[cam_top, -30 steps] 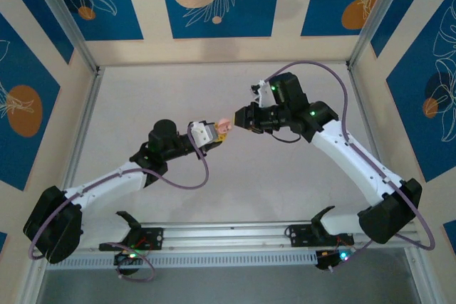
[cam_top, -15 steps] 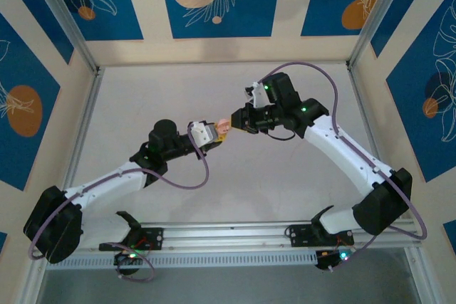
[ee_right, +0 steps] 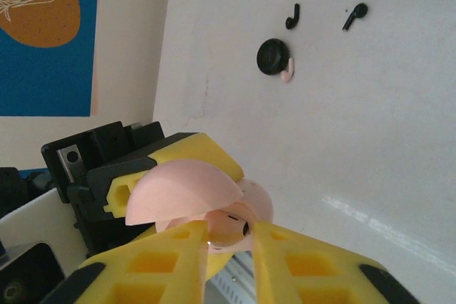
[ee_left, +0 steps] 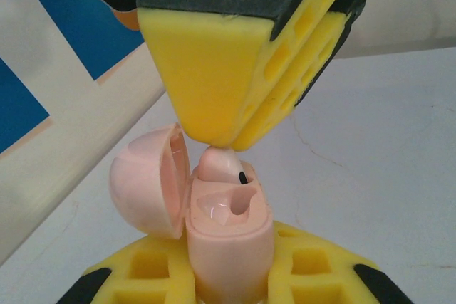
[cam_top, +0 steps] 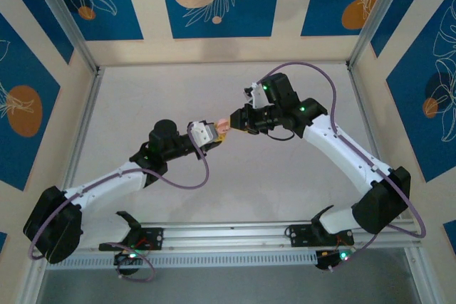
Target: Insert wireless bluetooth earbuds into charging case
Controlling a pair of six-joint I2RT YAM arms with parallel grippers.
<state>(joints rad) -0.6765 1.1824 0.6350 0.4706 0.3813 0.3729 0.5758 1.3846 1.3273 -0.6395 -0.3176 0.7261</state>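
Top external: right end effector point(cam_top: 237, 119) had swung left onto the charging case point(cam_top: 224, 126).
Left end effector point(cam_top: 211, 133) clamped the open case; the right pinched a pink bud point(ee_left: 219, 165) at its socket, seating likely next. Black earbuds point(ee_right: 292, 16) lay on the tabletop point(ee_right: 392, 140), well apart from it.

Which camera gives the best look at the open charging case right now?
Left wrist: the pink charging case sits close up in the left tool, lid open, interior facing the lens. Right wrist shows mostly its domed lid from outside; top external shows a small pink speck at the left tool's tip.
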